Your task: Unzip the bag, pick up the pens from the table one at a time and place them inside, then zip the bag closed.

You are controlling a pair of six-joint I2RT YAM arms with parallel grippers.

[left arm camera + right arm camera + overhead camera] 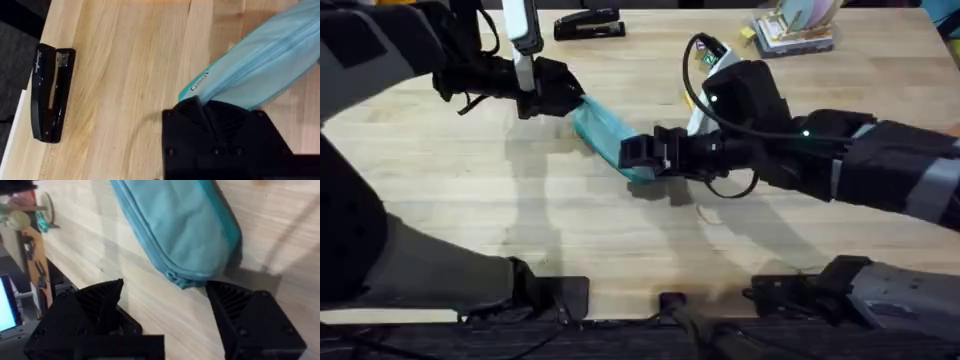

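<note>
1. Pale plank-seamed wooden worktop (470, 190) carries a long teal fabric zip pouch (605, 135) near its middle.
2. Left hand (210, 107) is pinching the pouch's far end.
3. Right hand (167, 310) is spread, fingers astride the near end.
4. A black stapler (50, 92) lies nearby.

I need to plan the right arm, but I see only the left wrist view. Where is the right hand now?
Observer: The right hand is at the bag's other end, opposite the left hand.
Operator: Does it grip the bag?
Observer: No. It is open, with one finger on each side of that end.
Operator: Is a pen on the table?
Observer: What looks like a thin yellow pen lies beyond the right arm, partly hidden by it.
</note>
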